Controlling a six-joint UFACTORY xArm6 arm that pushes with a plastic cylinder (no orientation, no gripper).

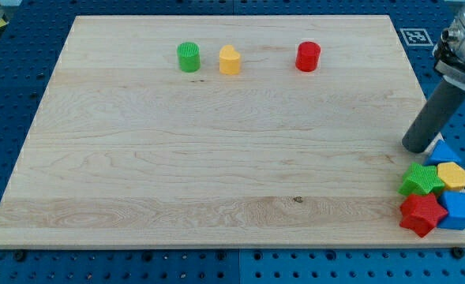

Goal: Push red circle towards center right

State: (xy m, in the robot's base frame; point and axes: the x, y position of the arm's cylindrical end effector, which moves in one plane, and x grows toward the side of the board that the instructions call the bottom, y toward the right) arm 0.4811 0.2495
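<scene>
The red circle (pixel 308 57) stands on the wooden board (pixel 216 158) near the view's top, right of the middle. My tip (pixel 414 147) is at the board's right edge, well below and to the right of the red circle, and not touching it. My rod rises toward the view's upper right. The tip sits just left of and above a blue triangle block (pixel 445 151).
A green circle (pixel 189 57) and a yellow block (pixel 230 60) stand left of the red circle. At the bottom right corner a green star (pixel 421 180), a yellow block (pixel 453 176), a red star (pixel 421 214) and a blue block (pixel 459 211) cluster together.
</scene>
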